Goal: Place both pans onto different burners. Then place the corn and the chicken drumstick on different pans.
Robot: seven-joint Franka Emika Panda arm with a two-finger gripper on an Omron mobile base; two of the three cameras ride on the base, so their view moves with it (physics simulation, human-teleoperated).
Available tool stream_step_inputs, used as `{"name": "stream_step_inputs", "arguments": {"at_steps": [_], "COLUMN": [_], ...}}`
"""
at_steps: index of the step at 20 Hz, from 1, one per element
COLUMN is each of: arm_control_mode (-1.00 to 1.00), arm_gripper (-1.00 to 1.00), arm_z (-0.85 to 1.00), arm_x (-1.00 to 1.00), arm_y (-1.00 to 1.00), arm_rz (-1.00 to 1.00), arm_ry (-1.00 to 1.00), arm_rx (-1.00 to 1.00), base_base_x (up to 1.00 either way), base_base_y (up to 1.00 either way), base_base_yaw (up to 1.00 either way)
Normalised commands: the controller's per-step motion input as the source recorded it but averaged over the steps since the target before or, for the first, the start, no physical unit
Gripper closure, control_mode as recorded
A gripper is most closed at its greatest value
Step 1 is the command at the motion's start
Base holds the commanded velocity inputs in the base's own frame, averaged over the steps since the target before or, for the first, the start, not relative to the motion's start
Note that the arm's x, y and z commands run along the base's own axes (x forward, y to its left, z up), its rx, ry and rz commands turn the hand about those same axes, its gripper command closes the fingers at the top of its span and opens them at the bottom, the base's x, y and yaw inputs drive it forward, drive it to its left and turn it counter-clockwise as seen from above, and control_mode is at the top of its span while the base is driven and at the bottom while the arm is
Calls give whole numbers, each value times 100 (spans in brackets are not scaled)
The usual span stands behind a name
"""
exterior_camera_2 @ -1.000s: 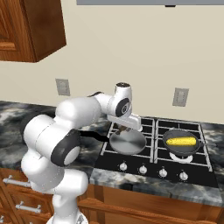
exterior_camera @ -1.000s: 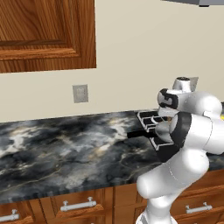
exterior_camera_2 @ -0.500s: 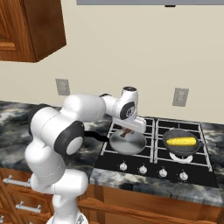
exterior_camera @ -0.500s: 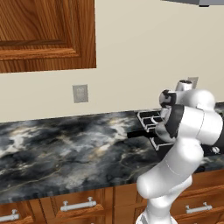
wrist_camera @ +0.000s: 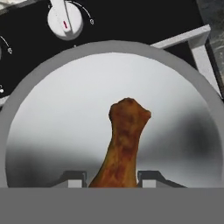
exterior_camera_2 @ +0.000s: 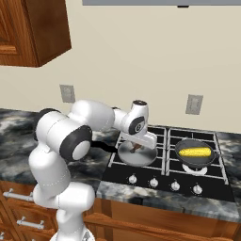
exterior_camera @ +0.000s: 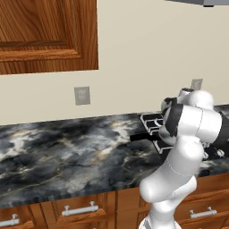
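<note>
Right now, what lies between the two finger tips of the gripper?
In the hand view, the thick end of the chicken drumstick lies between the finger tips of the gripper. Its thin end points out over the light pan.

From behind my left shoulder, one camera looked forward and down over the marble bench [exterior_camera: 67,156], catching the cooktop's [exterior_camera: 154,123] near corner. From behind my right, another faced the whole cooktop [exterior_camera_2: 164,176] and wall. Both shared my arm, that bench and the cooktop. My hand camera sat close above the silver pan [wrist_camera: 52,131], looking straight down.
</note>
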Motion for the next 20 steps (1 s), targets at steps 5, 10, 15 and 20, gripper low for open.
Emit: {"name": "stream_step_inputs", "arguments": {"at_steps": [5,10,15,20], "arm_control_mode": [-100,-100,-100,-100], "arm_gripper": [100,100,100,-100], "arm_z": [-21,-15,-10,-7], "arm_x": [4,0,0,0], "arm_y": [0,0,0,0], "arm_rz": [0,0,0,0], "arm_ry": [0,4,6,9], "arm_rx": [0,0,0,0], "base_base_x": [0,0,0,0], "base_base_y": [0,0,0,0], "base_base_yaw": [0,0,0,0]}}
